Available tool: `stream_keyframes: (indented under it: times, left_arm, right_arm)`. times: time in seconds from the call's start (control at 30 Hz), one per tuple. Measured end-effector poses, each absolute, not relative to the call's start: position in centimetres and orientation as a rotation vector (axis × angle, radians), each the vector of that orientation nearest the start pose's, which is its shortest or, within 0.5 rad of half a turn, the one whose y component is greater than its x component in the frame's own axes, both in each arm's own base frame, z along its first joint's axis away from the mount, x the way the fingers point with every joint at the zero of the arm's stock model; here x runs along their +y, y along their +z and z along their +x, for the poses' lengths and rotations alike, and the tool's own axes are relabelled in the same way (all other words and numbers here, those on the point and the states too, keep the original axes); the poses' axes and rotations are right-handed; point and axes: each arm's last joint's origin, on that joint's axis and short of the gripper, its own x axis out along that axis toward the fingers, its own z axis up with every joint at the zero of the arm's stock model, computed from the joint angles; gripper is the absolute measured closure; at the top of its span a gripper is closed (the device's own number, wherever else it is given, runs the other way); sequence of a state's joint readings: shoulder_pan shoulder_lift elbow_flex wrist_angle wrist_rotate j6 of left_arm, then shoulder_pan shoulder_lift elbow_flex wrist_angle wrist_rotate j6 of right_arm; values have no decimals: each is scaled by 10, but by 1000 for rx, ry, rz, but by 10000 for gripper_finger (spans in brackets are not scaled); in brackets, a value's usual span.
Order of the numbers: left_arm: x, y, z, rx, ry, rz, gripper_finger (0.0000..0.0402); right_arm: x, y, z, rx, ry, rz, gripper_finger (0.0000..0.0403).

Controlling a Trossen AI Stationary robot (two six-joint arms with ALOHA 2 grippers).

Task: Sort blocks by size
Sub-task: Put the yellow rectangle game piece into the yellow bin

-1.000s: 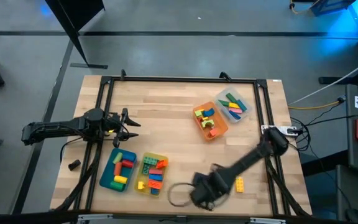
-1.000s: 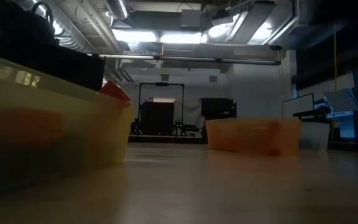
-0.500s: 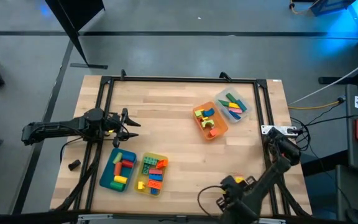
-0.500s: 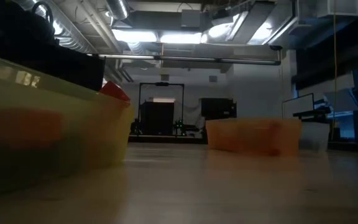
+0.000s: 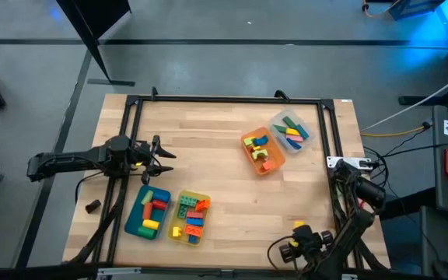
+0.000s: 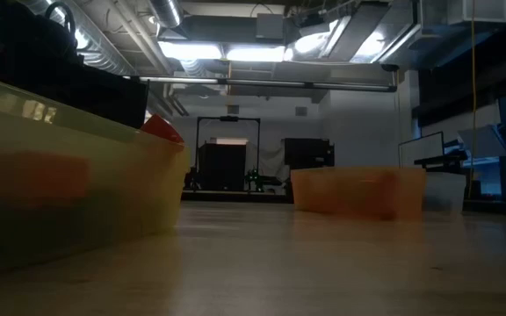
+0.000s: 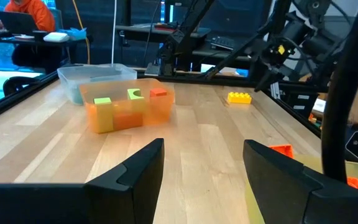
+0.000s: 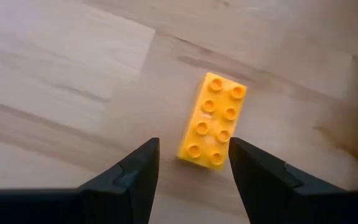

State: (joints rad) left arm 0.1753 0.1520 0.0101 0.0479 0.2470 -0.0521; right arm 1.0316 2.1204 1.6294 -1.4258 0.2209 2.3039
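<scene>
One yellow block (image 8: 211, 119), a flat brick with two rows of four studs, lies alone, studs up, on the bare wood at the near right of the table (image 5: 298, 225).

The other blocks sit in four heaps. At the near left a teal-based heap (image 5: 149, 211) holds red, yellow and green pieces; just right of it is a heap (image 5: 192, 217) of green, red, orange and yellow ones. Farther off, right of centre, is a heap (image 5: 260, 149) with yellow, green, blue and red pieces, and touching its far right side a heap (image 5: 292, 130) with long green, red, yellow and blue bars.
</scene>
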Motion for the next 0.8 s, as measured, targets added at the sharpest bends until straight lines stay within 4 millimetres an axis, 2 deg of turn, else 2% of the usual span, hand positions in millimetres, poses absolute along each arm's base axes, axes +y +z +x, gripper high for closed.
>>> stream_keyframes:
  times: [0.37, 0.7, 0.8]
  left_arm:
    - [11, 159, 105, 94, -69, -72, 196]
    - [11, 159, 105, 94, -69, -72, 196]
    - [11, 159, 105, 93, -69, -71, 196]
  right_arm:
    - [304, 143, 186, 1041, -1197, 654, 210]
    - [299, 127, 183, 1043, -1180, 681, 211]
    - [300, 126, 184, 1033, -1166, 692, 230]
